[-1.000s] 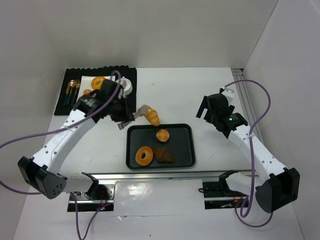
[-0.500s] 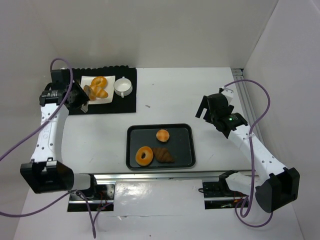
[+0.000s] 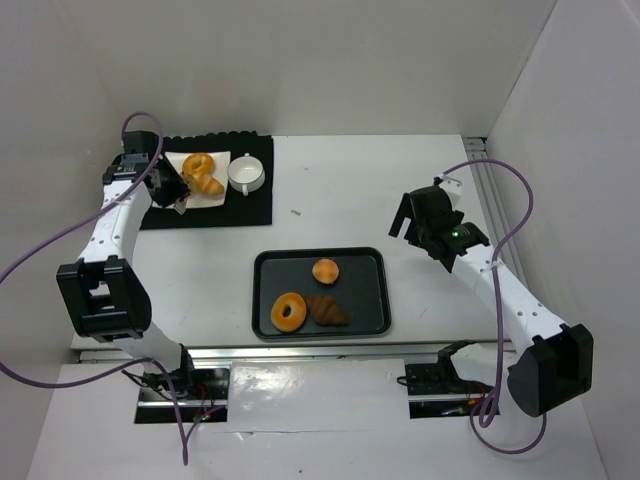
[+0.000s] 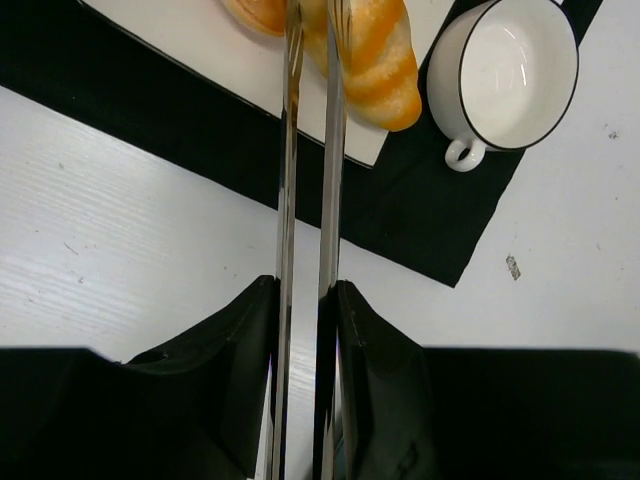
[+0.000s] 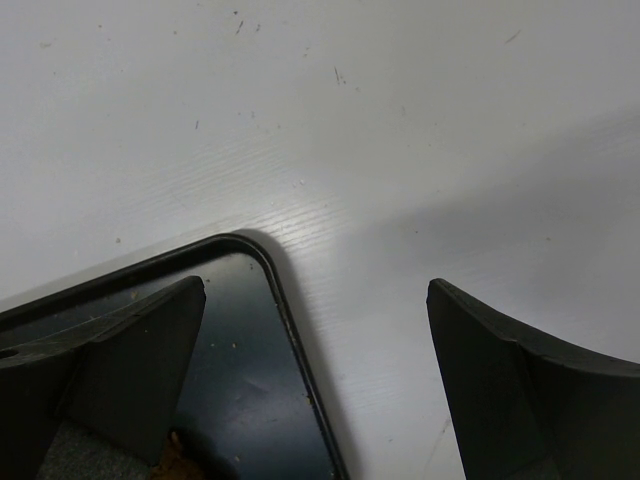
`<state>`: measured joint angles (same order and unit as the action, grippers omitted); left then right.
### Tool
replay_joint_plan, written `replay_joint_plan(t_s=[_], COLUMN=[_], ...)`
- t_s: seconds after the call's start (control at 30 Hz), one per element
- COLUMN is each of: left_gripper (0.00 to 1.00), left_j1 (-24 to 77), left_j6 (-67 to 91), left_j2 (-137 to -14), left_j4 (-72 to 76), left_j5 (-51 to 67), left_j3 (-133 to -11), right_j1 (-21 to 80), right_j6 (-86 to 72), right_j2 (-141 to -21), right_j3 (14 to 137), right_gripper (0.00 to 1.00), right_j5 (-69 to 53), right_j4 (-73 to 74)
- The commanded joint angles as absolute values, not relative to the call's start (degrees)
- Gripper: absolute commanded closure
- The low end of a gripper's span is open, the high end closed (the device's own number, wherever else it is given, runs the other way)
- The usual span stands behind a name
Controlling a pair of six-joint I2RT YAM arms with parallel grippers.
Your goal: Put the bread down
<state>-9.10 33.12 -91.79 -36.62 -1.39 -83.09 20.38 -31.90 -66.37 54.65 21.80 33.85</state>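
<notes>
Steel tongs [image 4: 305,200]: clamped between the left gripper's [image 4: 303,300] fingers, tips over the white plate [image 4: 200,50].
Bread [image 4: 378,60]: a golden roll on that plate, beside a doughnut [image 3: 197,162].
Right gripper [image 5: 315,290]: jaws spread, holding nothing, above the black tray's [image 5: 290,330] corner.

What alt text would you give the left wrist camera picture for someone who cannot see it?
The left gripper holds metal tongs that reach up to a golden bread roll on a white plate. The plate sits on a black mat, an empty white cup beside it, on a white table.
</notes>
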Motion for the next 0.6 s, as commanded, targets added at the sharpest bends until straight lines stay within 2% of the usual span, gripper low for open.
replay_joint_plan(t_s=[0.0, 0.07, 0.1, 0.23, 0.3, 0.57], left_gripper=[0.68, 0.59, 0.50, 0.41, 0.38, 0.38], left_j1=[-8.53, -8.00, -8.00, -6.86, -6.86, -5.80], left_j6=[32.08, 32.08, 31.56, 31.03, 31.03, 30.50], left_j2=[-91.58, -90.88, -90.18, -88.95, -88.42, -84.82], left_j4=[-33.22, -33.22, -33.22, -33.22, -33.75, -35.68], left_j5=[-1.93, -2.46, -3.16, -3.69, -4.22, -5.45], left_j3=[-85.34, -85.34, -85.34, -85.34, -85.87, -89.03], right_j1=[20.83, 20.83, 20.83, 20.83, 20.83, 20.83], right_j6=[-31.73, -31.73, -31.73, -31.73, -31.73, -31.73], right_j2=[-66.27, -66.27, -66.27, -66.27, -66.27, -65.74], right_j3=[54.58, 54.58, 54.58, 54.58, 54.58, 54.05], right_gripper=[0.01, 0.01, 0.01, 0.01, 0.01, 0.01], right_j5=[22.15, 22.15, 22.15, 22.15, 22.15, 22.15], right_j4=[31.90, 31.90, 31.90, 31.90, 31.90, 31.90])
